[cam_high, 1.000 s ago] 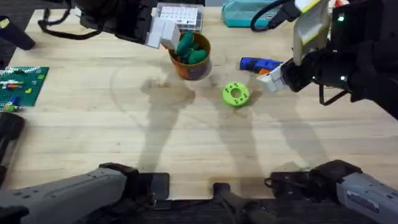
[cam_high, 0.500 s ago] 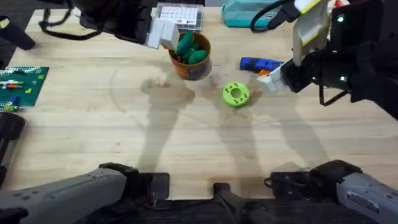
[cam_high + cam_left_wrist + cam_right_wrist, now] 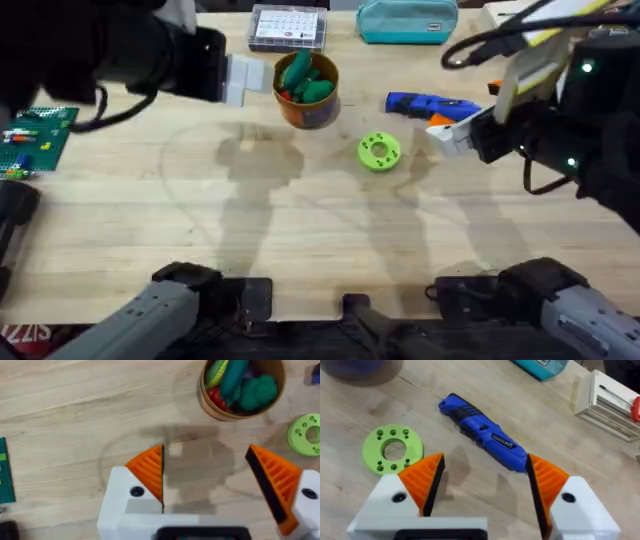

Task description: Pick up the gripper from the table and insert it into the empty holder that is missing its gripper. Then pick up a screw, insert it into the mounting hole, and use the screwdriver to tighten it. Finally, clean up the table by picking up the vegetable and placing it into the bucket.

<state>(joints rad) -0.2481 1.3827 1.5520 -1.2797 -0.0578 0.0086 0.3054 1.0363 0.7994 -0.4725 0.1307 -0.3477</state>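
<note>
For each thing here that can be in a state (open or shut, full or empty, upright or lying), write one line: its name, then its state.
left gripper: open, holding nothing
right gripper: open, holding nothing
bucket: upright, toy vegetables inside
screwdriver: lying flat on the table
green disc: lying flat
teal pouch: lying on the table, looks closed

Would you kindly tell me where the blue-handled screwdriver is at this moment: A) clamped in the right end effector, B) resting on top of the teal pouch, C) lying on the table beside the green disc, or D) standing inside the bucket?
C: the screwdriver lies flat on the wood near the green disc, with the right end effector open above it.
</note>
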